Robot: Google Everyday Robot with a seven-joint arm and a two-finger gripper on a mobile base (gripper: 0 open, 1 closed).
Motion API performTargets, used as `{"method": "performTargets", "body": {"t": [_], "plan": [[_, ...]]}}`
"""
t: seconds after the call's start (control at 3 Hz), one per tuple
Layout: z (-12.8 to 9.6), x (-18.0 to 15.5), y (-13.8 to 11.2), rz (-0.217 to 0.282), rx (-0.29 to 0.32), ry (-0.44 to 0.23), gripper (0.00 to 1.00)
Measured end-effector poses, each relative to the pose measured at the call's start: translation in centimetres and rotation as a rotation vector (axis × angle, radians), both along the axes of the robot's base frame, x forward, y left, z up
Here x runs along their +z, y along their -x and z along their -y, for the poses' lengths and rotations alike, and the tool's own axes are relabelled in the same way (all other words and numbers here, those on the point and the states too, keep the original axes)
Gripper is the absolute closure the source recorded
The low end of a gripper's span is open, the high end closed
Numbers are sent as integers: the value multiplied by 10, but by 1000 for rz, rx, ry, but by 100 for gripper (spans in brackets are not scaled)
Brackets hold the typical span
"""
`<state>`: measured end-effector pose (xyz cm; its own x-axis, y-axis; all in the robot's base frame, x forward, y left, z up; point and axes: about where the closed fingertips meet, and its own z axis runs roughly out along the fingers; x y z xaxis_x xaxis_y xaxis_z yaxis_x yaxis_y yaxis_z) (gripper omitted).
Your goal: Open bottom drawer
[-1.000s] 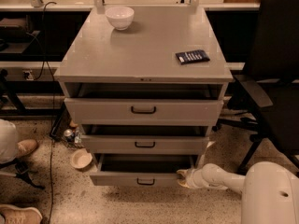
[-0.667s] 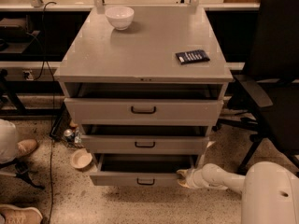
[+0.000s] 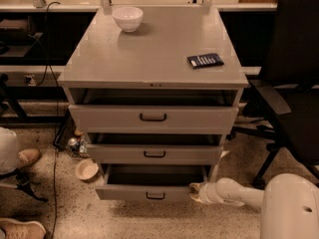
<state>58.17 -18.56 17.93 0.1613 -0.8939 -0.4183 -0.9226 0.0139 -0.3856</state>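
Note:
The grey cabinet [image 3: 154, 59] has three drawers, all pulled out a little. The bottom drawer [image 3: 149, 192] stands out the farthest, with a shallow grey front, a small black bar handle [image 3: 155, 196] and a dark grey inside showing. My gripper [image 3: 196, 193] is low at the right, at the bottom drawer's front right corner, on the end of the white arm [image 3: 234, 193]. The middle drawer [image 3: 154, 154] and the top drawer [image 3: 152, 117] sit above it.
A white bowl [image 3: 127, 18] and a dark flat packet [image 3: 205, 60] lie on the cabinet top. A black office chair [image 3: 294, 83] stands at the right. A small bowl [image 3: 85, 169], a can and cables lie on the floor at the left, near shoes [image 3: 22, 158].

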Motion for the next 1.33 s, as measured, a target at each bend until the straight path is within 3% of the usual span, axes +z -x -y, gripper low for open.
{"method": "performTargets", "body": {"t": [1.0, 1.33], "plan": [[7, 7, 23, 23, -55, -4, 100], [7, 7, 23, 23, -55, -4, 86]]}}
